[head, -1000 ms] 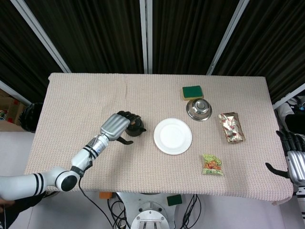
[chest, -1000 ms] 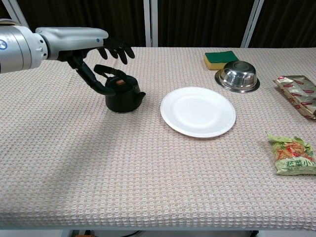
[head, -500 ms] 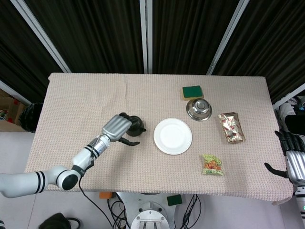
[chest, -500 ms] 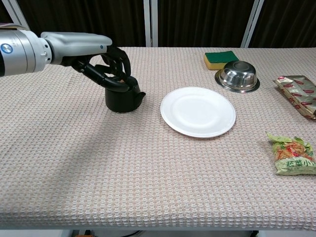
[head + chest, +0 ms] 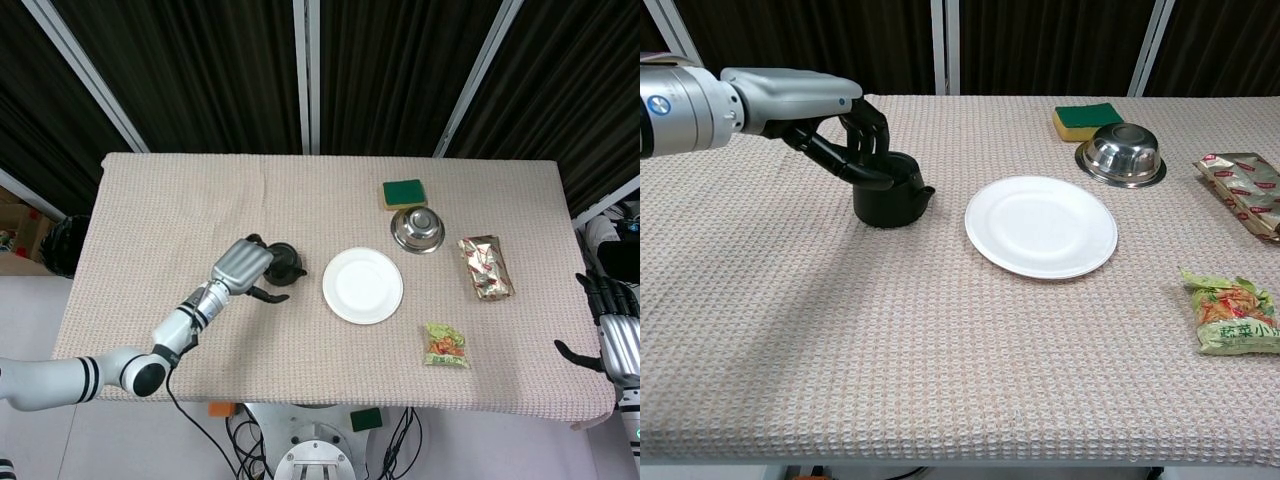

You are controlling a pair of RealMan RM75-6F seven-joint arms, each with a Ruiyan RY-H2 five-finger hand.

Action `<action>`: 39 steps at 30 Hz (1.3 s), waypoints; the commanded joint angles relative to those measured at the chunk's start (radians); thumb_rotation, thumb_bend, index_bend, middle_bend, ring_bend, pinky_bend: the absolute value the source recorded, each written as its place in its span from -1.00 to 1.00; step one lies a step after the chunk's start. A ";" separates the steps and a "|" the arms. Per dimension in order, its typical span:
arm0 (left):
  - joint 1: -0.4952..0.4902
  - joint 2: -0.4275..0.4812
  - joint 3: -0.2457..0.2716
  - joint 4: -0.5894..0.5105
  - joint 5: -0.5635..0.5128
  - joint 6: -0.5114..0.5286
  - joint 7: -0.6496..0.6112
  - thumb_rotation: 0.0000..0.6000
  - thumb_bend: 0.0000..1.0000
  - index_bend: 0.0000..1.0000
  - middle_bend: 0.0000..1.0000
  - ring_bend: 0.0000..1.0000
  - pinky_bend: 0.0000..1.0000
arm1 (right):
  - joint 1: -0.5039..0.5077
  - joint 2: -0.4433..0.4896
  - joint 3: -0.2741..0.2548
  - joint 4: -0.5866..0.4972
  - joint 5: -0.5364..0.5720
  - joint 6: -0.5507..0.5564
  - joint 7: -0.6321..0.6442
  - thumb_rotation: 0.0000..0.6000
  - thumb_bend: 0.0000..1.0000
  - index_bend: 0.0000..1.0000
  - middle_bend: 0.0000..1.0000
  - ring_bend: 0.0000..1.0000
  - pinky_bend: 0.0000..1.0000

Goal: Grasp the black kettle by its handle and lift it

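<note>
The black kettle [image 5: 890, 203] stands on the woven tablecloth left of centre, its spout pointing right toward the plate. My left hand [image 5: 854, 146] reaches in from the left and grips the kettle's top, fingers curled over the handle, which they hide. In the head view the same left hand [image 5: 244, 267] covers the left part of the kettle [image 5: 285, 264]. The kettle's base rests on the cloth. My right hand [image 5: 614, 338] hangs off the table's right edge, fingers apart, holding nothing.
A white plate [image 5: 1040, 226] lies just right of the kettle. Further back right are a steel bowl [image 5: 1121, 154] and a green sponge [image 5: 1087, 120]. Two snack packets [image 5: 1232, 318] [image 5: 1245, 190] lie along the right side.
My left hand's fingers, spread above the kettle a second ago, have curled down and closed around its handle. The kettle stays in the same spot. The right hand is unchanged.
</note>
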 commanded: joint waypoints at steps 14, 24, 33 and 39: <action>0.004 -0.001 0.031 0.001 0.011 0.005 -0.019 -0.21 -0.76 0.08 0.24 0.05 -0.58 | -0.001 -0.012 0.009 -0.003 0.016 0.009 -0.007 1.00 -0.65 -1.00 -1.00 -1.00 -1.00; 0.001 -0.005 0.048 0.011 0.015 -0.015 -0.032 -0.22 -0.76 0.20 0.36 0.17 -0.62 | -0.002 -0.018 0.014 0.000 0.024 0.011 -0.005 1.00 -0.65 -1.00 -1.00 -1.00 -1.00; 0.005 -0.004 0.048 0.008 0.026 0.008 -0.033 -0.20 -0.77 0.52 0.67 0.47 -0.62 | 0.000 -0.020 0.015 -0.001 0.025 0.007 -0.008 1.00 -0.65 -1.00 -1.00 -1.00 -1.00; 0.004 -0.006 0.048 0.010 0.022 0.008 -0.030 -0.20 -0.77 0.71 0.88 0.63 -0.62 | 0.000 -0.019 0.015 -0.001 0.025 0.007 -0.004 1.00 -0.65 -1.00 -1.00 -1.00 -1.00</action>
